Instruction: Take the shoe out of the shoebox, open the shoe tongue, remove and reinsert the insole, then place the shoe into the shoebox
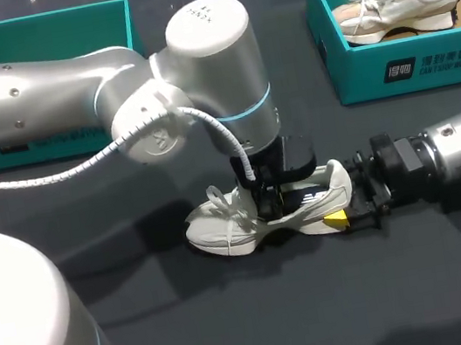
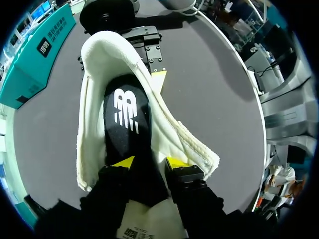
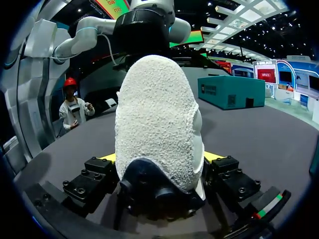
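A white shoe [image 1: 238,215] lies on the dark table in the head view, toe to the left. My left gripper [image 1: 272,199] points straight down into its mouth. In the left wrist view the fingers [image 2: 123,162] stand apart over the black insole [image 2: 127,112], which lies flat inside the shoe [image 2: 164,129] and runs between the tips; this left gripper [image 2: 149,163] is partly open. My right gripper [image 1: 342,207] comes in from the right. It is shut on the heel of the shoe [image 3: 157,114], with a yellow tip pressed to each side of it [image 3: 159,158].
A teal shoebox [image 1: 345,65] at the back right holds a second white shoe [image 1: 401,2]. Another teal box [image 1: 39,32] stands at the back left, partly behind my left arm. Bare dark table lies in front of the shoe.
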`<state>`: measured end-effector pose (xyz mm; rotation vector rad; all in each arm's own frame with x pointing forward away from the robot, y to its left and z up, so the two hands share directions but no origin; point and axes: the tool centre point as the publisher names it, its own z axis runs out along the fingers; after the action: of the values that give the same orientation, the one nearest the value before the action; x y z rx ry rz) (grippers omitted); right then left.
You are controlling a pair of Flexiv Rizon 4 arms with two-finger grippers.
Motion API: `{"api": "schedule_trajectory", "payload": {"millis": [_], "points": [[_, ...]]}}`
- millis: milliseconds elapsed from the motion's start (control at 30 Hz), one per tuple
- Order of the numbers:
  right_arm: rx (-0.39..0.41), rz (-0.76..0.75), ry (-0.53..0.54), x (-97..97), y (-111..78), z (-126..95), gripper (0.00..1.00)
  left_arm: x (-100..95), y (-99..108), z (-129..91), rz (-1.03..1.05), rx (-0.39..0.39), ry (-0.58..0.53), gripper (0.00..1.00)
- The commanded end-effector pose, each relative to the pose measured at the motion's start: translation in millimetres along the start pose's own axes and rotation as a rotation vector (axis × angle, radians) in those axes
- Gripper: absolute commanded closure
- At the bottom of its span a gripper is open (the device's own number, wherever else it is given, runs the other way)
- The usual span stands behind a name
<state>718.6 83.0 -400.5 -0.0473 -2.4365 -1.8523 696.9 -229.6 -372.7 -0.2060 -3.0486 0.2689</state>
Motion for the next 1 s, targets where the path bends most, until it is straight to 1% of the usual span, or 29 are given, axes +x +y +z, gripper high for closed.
{"api": "schedule_trajectory", "payload": {"millis": [33,167,233,333,533,600,700,733,833,1000], "points": [[0.002,0.001,-0.001,-0.3,-0.4,-0.8,1.00,-3.5,-2.9,4.0,-0.008,-0.005,-0.001,0.66],[0.002,0.001,-0.001,-0.3,-0.4,-0.8,1.00,-7.8,-7.0,2.2,-0.014,-0.011,-0.004,0.66],[0.002,0.001,-0.001,-0.3,-0.4,-0.8,1.00,-10.3,-9.4,2.2,-0.022,-0.020,0.007,0.67],[0.002,0.001,-0.001,-0.3,-0.4,-0.8,1.00,-14.2,-12.5,1.8,-0.027,-0.014,0.024,0.70],[0.002,0.001,-0.001,-0.3,-0.4,-0.8,1.00,-13.9,-21.5,0.0,-0.015,-0.014,0.030,0.70],[0.002,0.001,-0.001,-0.3,-0.4,-0.8,1.00,-14.5,-25.2,0.8,-0.017,-0.016,0.030,0.74],[0.002,0.001,-0.001,-0.3,-0.4,-0.8,1.00,-16.6,-28.2,2.3,-0.026,-0.009,0.054,0.85],[0.002,0.001,-0.001,-0.3,-0.4,-0.8,1.00,-17.4,-28.9,2.7,-0.029,-0.008,0.061,0.85],[0.002,0.001,-0.001,-0.3,-0.4,-0.8,1.00,-17.3,-30.5,3.8,-0.027,-0.016,0.074,0.85],[0.002,0.001,-0.001,-0.3,-0.4,-0.8,1.00,-13.5,-26.6,11.1,-0.022,-0.041,0.089,0.80]]}}
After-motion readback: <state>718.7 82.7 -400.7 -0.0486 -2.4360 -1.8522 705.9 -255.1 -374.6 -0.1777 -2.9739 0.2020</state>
